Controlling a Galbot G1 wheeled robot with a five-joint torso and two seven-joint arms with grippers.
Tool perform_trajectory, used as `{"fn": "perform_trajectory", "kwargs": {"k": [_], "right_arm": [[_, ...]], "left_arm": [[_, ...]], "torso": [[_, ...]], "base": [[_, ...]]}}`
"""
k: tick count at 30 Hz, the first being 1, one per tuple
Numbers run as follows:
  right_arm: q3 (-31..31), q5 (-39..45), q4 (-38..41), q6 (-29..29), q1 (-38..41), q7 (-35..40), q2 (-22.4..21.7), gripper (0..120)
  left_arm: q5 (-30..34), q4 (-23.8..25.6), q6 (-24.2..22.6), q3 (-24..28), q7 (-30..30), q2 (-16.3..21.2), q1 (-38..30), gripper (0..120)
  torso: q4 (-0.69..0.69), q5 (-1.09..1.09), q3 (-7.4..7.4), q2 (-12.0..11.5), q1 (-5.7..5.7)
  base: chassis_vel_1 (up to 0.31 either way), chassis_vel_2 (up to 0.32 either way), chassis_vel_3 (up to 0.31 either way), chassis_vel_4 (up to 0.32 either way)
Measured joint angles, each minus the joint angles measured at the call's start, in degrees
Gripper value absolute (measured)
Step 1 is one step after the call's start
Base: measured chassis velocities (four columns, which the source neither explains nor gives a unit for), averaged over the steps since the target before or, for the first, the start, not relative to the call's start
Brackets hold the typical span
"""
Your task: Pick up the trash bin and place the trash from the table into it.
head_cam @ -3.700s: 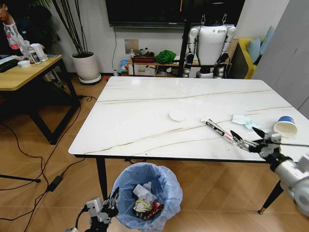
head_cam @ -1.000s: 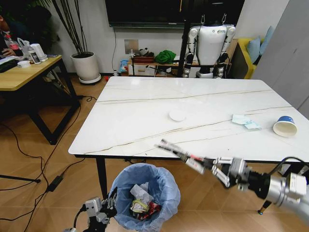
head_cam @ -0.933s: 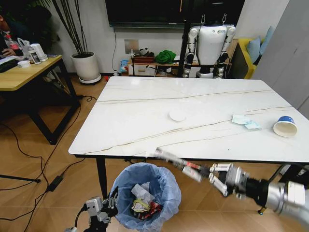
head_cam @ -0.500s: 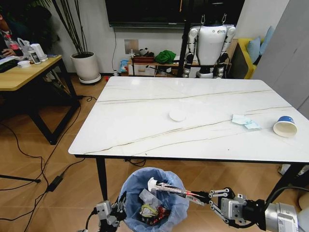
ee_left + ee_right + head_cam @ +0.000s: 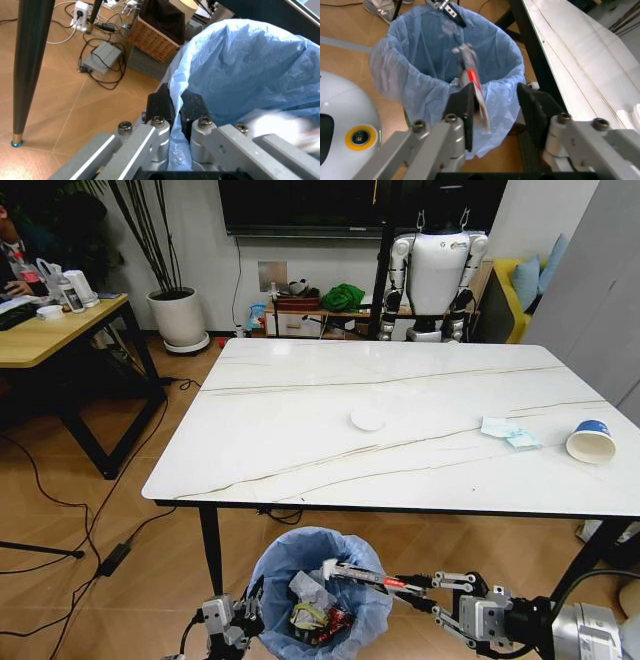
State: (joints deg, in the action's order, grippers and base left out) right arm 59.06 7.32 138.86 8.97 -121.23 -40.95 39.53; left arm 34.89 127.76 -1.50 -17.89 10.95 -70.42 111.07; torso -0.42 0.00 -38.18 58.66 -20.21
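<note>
Carried off the marble table [image 5: 300, 420] and lowered, the long thin wrapper [image 5: 365, 576] now lies over the trash bin [image 5: 318, 595], right gripper [image 5: 492, 103] spread to drop it, left gripper [image 5: 172, 108] pinching the bag rim, steadying the bin.

Our right claw [image 5: 492, 108] has two flat black finger pads on grey metal linkage bars, joined by round silver bolts. Behind it, in the head view, comes a black collar, a silver-grey cylindrical forearm and a looping black cable. Our left claw [image 5: 176, 112] is built alike: black pads, grey bars, silver screw heads. Our body shell is glossy white with a yellow ring marking.
</note>
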Motion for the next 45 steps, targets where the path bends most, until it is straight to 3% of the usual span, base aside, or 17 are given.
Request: {"fn": "perform_trajectory", "kwargs": {"k": [3, 8, 11, 13, 16, 21, 24, 26, 29, 34, 37, 40, 45], "right_arm": [[0.1, 0.4, 0.0, 0.0, -0.1, -0.1, 0.1, 48], [0.3, 4.4, 0.3, -1.3, 1.2, 0.9, -0.1, 63], [-1.2, 16.0, -0.1, -4.9, 6.2, 7.5, -1.2, 77], [-1.8, 19.4, -0.5, -6.2, 7.8, 10.1, -1.8, 80], [-3.0, 35.6, -3.0, -10.4, 13.3, 20.7, -6.3, 94], [-2.9, 45.1, -6.7, -10.3, 16.6, 26.1, -9.4, 100], [-9.1, 45.9, -12.7, -6.7, 24.0, 27.9, -12.5, 100], [-12.9, 46.7, -15.5, -6.7, 29.8, 28.3, -13.8, 100], [-17.1, 47.6, -18.1, -7.9, 34.8, 28.4, -14.3, 100], [-27.9, 48.3, -23.4, -10.1, 46.0, 27.6, -13.9, 100], [-32.4, 48.5, -25.4, -10.9, 51.1, 26.7, -13.4, 100], [-41.8, 48.7, -28.7, -12.4, 60.8, 25.1, -11.9, 100], [-49.5, 48.5, -31.3, -13.0, 68.3, 24.6, -9.9, 100]], "left_arm": [[0.0, 0.0, -0.1, 0.0, 0.0, 0.0, -0.1, 0], [-0.1, 0.0, -0.1, 0.1, 0.0, -0.1, 0.0, 0], [-0.6, 0.0, -0.1, 0.0, 0.0, -0.2, 0.5, 0], [-0.7, 0.0, -0.1, -0.1, 0.0, -0.3, 0.7, 0], [-1.0, 0.4, -0.3, -0.6, -0.1, -0.1, 1.3, 0], [0.0, 0.6, -1.1, -0.6, -0.2, 1.2, 1.2, 0], [-0.8, 0.9, -0.9, -1.4, -0.8, 0.7, 2.8, 0], [-1.8, 1.1, -0.4, -2.1, -1.2, -0.6, 3.7, 0], [-2.7, 1.1, 0.0, -2.7, -1.5, -1.9, 4.3, 0], [-4.2, 1.4, 0.5, -3.7, -2.1, -4.4, 5.6, 0], [-4.6, 1.5, 0.7, -4.0, -2.2, -5.3, 6.0, 0], [-5.3, 1.7, 1.0, -4.7, -2.5, -6.6, 6.7, 0], [-5.6, 1.8, 1.1, -4.9, -2.6, -7.1, 7.0, 0]], "torso": [[0.00, 0.00, 0.00, 0.0, 0.00], [-0.01, 0.00, 0.00, 0.0, 0.00], [-0.01, 0.00, 0.00, 0.0, 0.00], [0.00, 0.00, 0.00, 0.0, 0.00], [0.04, 0.00, 0.00, 0.0, -0.01], [-0.01, -0.01, -0.01, 0.0, -0.01], [-0.04, 0.03, -0.01, 0.0, -0.01], [0.04, 0.01, -0.01, 0.0, -0.01], [0.01, -0.03, -0.01, 0.0, -0.01], [-0.03, 0.00, -0.01, 0.0, -0.01], [0.01, 0.01, 0.00, 0.0, -0.01], [0.00, 0.00, 0.00, 0.0, 0.00], [0.02, 0.01, 0.00, 0.0, 0.00]], "base": [[0.000, 0.000, 0.000, 0.000], [0.000, 0.000, 0.000, 0.000], [0.000, 0.000, 0.000, 0.000], [0.000, 0.000, 0.000, 0.000], [0.000, 0.000, 0.000, 0.000], [0.000, 0.000, 0.000, 0.000], [0.000, 0.000, 0.000, 0.000], [0.000, 0.000, 0.000, 0.000], [0.000, 0.000, 0.000, 0.000], [0.000, 0.000, 0.000, 0.000], [0.000, 0.000, 0.000, 0.000], [0.000, 0.000, 0.000, 0.000], [0.000, 0.000, 0.000, 0.000]]}}
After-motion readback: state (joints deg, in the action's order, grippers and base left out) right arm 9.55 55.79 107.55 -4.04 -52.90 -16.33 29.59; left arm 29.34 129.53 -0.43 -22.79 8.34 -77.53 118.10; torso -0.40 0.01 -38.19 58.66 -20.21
